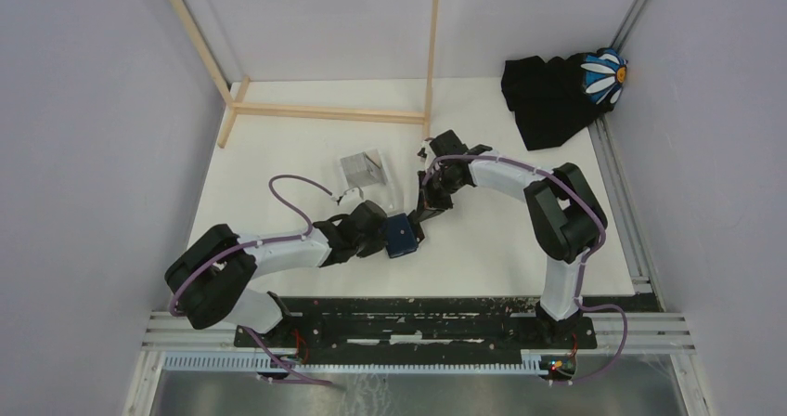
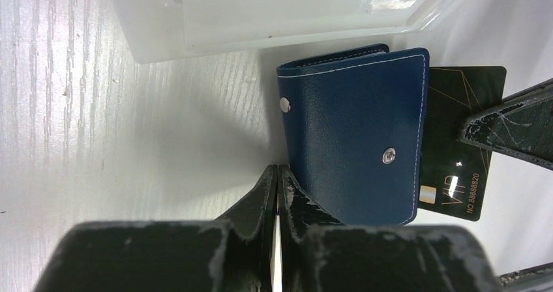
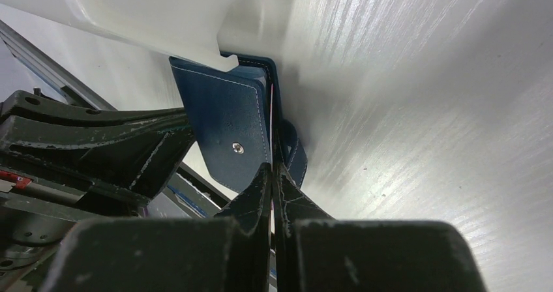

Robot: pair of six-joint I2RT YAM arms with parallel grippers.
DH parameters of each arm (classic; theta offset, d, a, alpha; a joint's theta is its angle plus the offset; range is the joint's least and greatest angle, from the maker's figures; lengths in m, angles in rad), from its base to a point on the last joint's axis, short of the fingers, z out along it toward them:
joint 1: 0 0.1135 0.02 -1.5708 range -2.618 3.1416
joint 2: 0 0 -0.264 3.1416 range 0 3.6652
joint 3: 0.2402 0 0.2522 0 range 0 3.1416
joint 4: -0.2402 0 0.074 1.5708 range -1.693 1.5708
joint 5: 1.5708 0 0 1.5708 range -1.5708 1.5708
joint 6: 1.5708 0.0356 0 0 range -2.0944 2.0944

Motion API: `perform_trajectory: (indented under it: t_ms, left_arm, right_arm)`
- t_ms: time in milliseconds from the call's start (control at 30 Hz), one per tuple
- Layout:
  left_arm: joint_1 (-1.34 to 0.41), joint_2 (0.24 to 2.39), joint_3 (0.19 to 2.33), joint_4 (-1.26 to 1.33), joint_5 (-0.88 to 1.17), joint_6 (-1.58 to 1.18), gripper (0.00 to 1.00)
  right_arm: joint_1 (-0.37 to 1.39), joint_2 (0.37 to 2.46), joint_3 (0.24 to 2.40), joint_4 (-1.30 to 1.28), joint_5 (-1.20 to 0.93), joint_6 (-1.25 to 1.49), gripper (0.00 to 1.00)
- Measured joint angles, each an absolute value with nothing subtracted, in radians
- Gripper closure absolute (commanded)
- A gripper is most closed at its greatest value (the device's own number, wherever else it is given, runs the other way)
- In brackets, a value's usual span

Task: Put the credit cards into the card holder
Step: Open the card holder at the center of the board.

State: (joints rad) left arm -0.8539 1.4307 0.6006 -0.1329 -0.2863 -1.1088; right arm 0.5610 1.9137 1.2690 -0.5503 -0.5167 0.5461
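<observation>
Both jaws shut at the card holder (image 1: 404,237), centre of tabletop (image 1: 506,249).
Right jaws pinch dark credit card (image 2: 456,96); left jaws' hold unclear.

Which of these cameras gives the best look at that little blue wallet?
The left wrist view: the blue wallet fills the middle, its face, stitching and both snaps plain. The top view shows only a small navy patch. The right wrist view shows it at a slant, partly hidden by the clear box.

Clear plastic box (image 2: 293,18), black cloth (image 1: 548,96)
</observation>
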Motion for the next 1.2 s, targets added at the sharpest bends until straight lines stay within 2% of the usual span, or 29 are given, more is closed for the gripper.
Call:
perform_trajectory:
  t_ms: [1200]
  left_arm:
    - [-0.873,1.433,0.59,-0.109,-0.279,-1.108,0.94]
  right_arm:
    - [0.561,1.837,1.202,-0.477,-0.533,0.637,0.99]
